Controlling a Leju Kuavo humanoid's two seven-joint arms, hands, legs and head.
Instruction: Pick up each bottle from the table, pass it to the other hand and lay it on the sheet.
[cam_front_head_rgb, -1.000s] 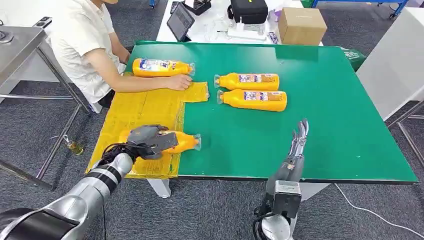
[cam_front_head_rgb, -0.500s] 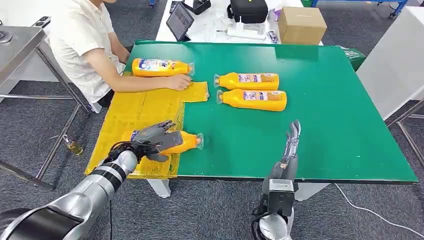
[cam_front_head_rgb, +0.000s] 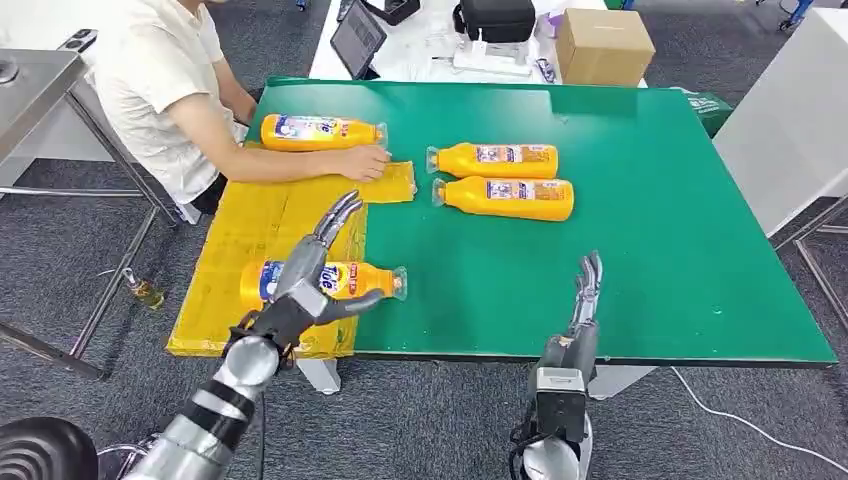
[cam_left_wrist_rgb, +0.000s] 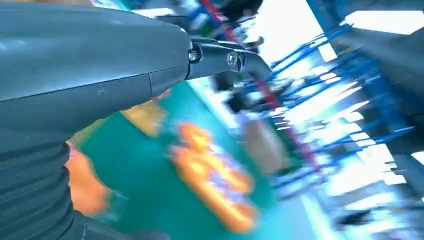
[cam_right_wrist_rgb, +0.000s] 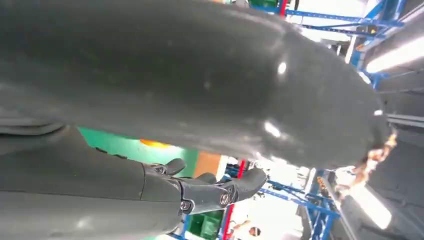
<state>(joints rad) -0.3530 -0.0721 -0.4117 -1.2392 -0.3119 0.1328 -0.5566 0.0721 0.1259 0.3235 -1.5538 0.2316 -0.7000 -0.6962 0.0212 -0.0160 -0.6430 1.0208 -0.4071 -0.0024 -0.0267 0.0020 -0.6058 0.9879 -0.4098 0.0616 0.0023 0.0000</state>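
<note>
An orange bottle (cam_front_head_rgb: 345, 281) lies on its side at the near edge of the yellow sheet (cam_front_head_rgb: 260, 225), its cap end over the green table (cam_front_head_rgb: 650, 230). My left hand (cam_front_head_rgb: 315, 265) is raised over it, fingers spread, holding nothing. Two more orange bottles (cam_front_head_rgb: 493, 160) (cam_front_head_rgb: 505, 197) lie side by side mid-table; the left wrist view shows them as an orange blur (cam_left_wrist_rgb: 215, 180). Another bottle (cam_front_head_rgb: 320, 132) lies at the far left by a person's hand. My right hand (cam_front_head_rgb: 584, 292) stands upright at the table's near edge, fingers straight and empty.
A person in a white shirt (cam_front_head_rgb: 165, 90) sits at the far left, one hand (cam_front_head_rgb: 365, 162) resting on the sheet. A cardboard box (cam_front_head_rgb: 603, 47), a tablet (cam_front_head_rgb: 358, 40) and a black bag (cam_front_head_rgb: 495, 18) sit on the white table behind.
My left hand lifted off the near bottle. The bottle stays lying on the sheet's edge. My right hand stayed almost still at the table's near edge.
</note>
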